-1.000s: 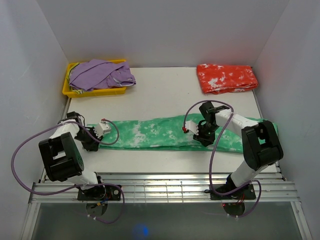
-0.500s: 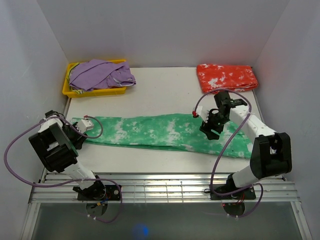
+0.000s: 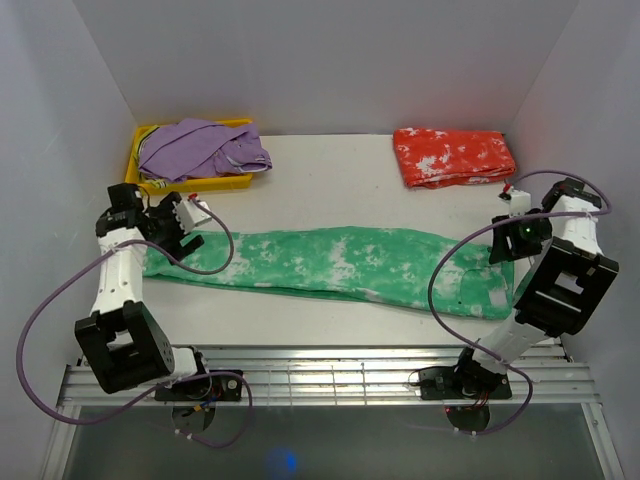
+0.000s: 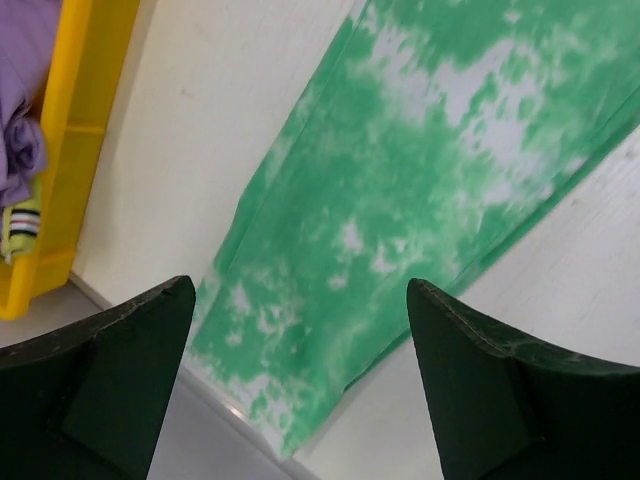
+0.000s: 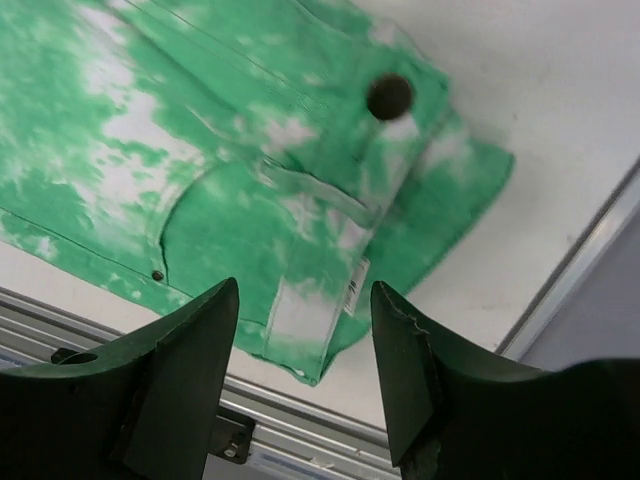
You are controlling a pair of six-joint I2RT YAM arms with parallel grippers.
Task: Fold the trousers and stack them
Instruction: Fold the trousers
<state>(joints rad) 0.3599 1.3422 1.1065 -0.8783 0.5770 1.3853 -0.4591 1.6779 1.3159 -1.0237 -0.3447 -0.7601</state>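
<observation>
Since you read from the left, the yellow bin (image 3: 135, 183) holds the purple garment (image 3: 200, 148), which spills over its rim; what lies under it is mostly hidden. The left gripper (image 4: 298, 295) hangs wide and empty over the leg end of the green trousers (image 3: 340, 262), spread flat across the table (image 3: 330, 170). The red-orange trousers (image 3: 455, 157) sit folded far right. The right gripper (image 5: 303, 292) gapes empty above the waistband, half-hidden in your top view. A second ago both grippers sat further in, on the cloth.
</observation>
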